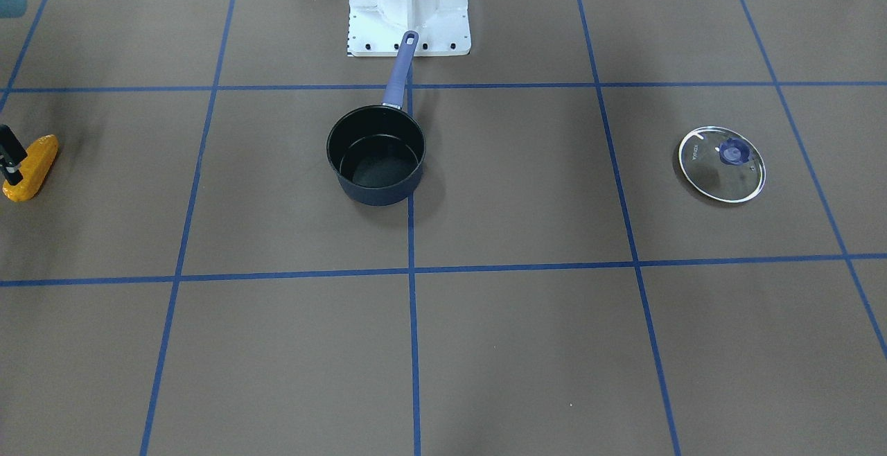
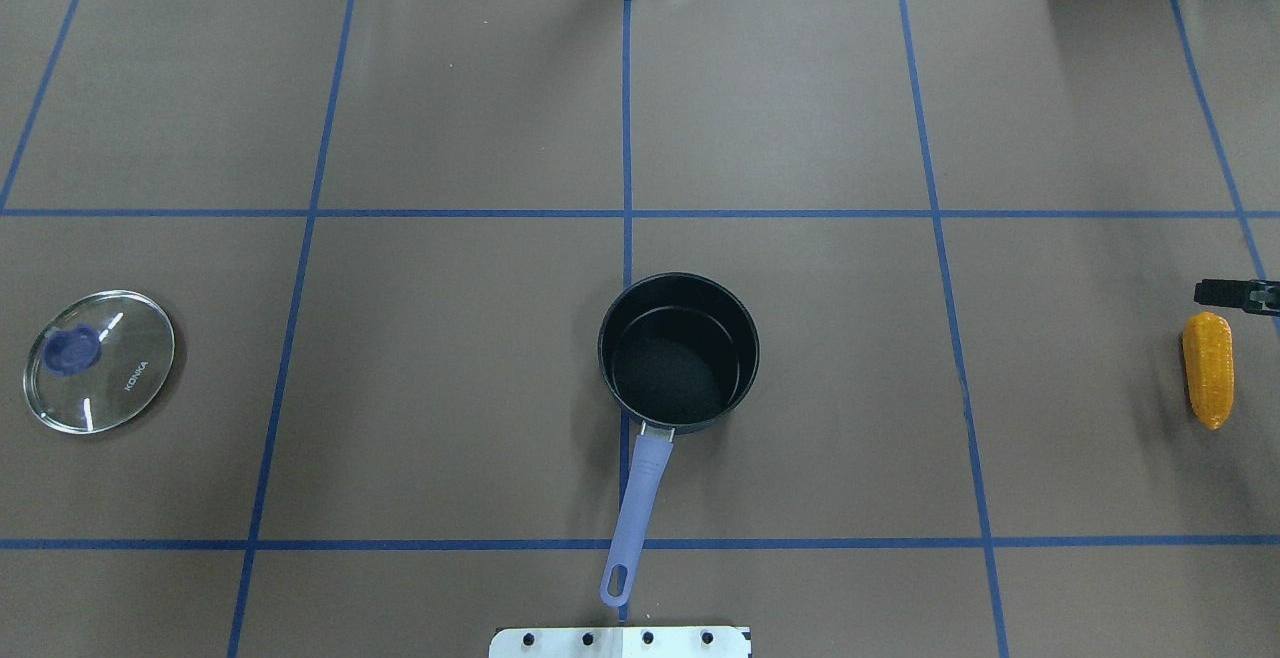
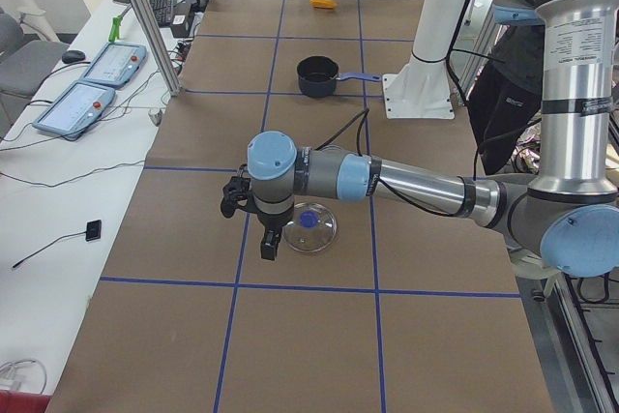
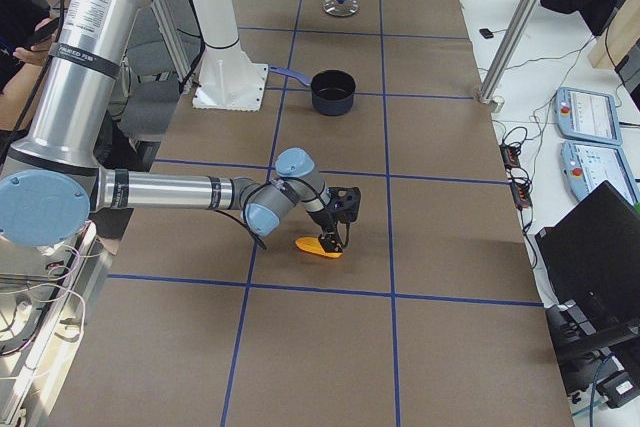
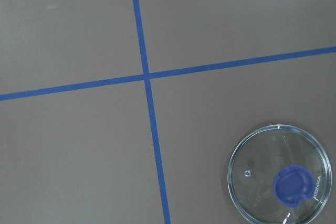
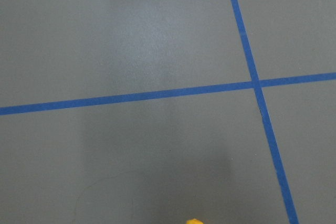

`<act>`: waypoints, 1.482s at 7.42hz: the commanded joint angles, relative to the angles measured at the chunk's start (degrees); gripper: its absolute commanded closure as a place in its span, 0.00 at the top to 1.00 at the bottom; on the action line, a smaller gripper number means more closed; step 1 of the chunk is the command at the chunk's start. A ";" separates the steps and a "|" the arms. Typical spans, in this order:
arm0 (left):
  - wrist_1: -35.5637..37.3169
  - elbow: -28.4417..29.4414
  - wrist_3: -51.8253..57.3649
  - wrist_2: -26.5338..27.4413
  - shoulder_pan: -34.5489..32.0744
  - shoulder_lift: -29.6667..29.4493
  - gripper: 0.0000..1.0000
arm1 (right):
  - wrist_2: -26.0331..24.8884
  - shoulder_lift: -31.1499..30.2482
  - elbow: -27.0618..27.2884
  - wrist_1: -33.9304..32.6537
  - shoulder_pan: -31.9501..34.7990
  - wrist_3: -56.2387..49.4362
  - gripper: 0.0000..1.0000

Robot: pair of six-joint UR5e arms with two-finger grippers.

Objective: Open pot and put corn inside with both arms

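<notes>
The pot [image 2: 678,368] stands upright on the bench [image 2: 450,388], uncovered, with its black interior empty. Its purple handle [image 2: 640,498] points from the pot toward the white base [image 1: 409,5] of the robot, and the holed end lies just short of the base plate.

The corn [image 2: 1208,368] lies flat on the bench, well apart from the pot, on the robot's right side. The right tool [image 4: 330,237] hangs at the corn, at the end of the cob that lies farther from the robot. Its fingers do not touch the cob. Only part of the tool shows at the edge of the overhead and front views, so whether its jaws are apart or together cannot be told.

The glass lid [image 2: 98,360] rests flat on the bench, well apart from the pot, on the robot's left side, with its blue knob [image 2: 70,350] facing up. The left tool [image 3: 270,244] hangs just beside the lid, on the side away from the pot. It shows only in the side view, so its jaw state cannot be told.
</notes>
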 commanded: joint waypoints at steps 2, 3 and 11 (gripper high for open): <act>0.00 -0.63 -0.08 0.07 0.00 0.03 0.99 | -5.25 -0.32 -3.81 5.00 -6.56 3.94 0.99; 0.00 -0.72 -0.08 0.15 0.00 -0.06 0.99 | -6.39 -0.32 -3.98 5.00 -8.23 4.12 0.97; 0.00 -0.72 -0.08 -0.02 0.09 -0.15 0.99 | -5.87 7.90 -3.28 5.53 -9.66 4.55 0.00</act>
